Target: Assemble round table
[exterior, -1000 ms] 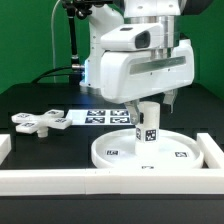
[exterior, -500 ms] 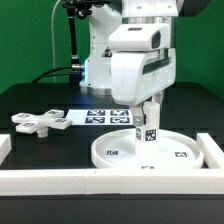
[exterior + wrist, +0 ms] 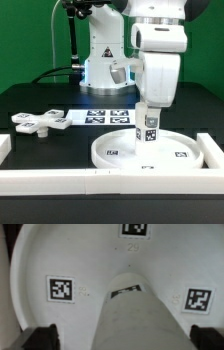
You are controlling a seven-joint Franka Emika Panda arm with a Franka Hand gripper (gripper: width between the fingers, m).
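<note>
The round disc (image 3: 118, 153) lies flat on the table at the front right, tags up. The short cylinder leg (image 3: 148, 124) stands upright at its middle. My gripper (image 3: 150, 105) is straight above the leg, with its jaws down around the leg's top. In the wrist view the leg (image 3: 140, 308) runs up between the two dark fingertips (image 3: 44, 337), with a gap showing on one side. The gripper (image 3: 125, 338) is open there, and the disc (image 3: 90, 258) fills the background. The cross-shaped base (image 3: 38, 121) lies apart at the exterior view's left.
The marker board (image 3: 100, 117) lies flat behind the disc. A long white border wall (image 3: 100, 183) runs along the table's front, with short ends at both sides. The arm's white base stands at the back.
My wrist has turned about the vertical axis above the leg, so the hand now shows its narrow side. The leg's tag faces the same way as before. The disc and base have not moved.
</note>
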